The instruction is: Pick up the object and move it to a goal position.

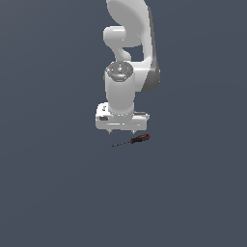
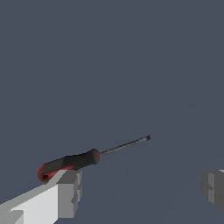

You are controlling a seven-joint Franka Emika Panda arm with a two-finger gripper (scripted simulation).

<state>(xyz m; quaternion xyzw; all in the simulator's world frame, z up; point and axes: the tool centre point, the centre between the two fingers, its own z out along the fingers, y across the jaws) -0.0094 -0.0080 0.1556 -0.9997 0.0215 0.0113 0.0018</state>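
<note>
The object is a tiny screwdriver (image 1: 134, 140) with a red-and-black handle and a thin dark shaft, lying flat on the dark grey floor. My gripper (image 1: 122, 130) hangs just behind and slightly above it in the exterior view, fingers pointing down and spread wide. In the wrist view the screwdriver (image 2: 74, 162) lies with its handle right by one grey finger (image 2: 65, 194), and its shaft points toward the gap. The other finger (image 2: 213, 187) is far off at the frame's edge. Nothing is held between the fingers (image 2: 142, 186).
The white arm (image 1: 128, 43) rises behind the gripper. The floor (image 1: 58, 193) is a plain dark grey surface with no other objects in view.
</note>
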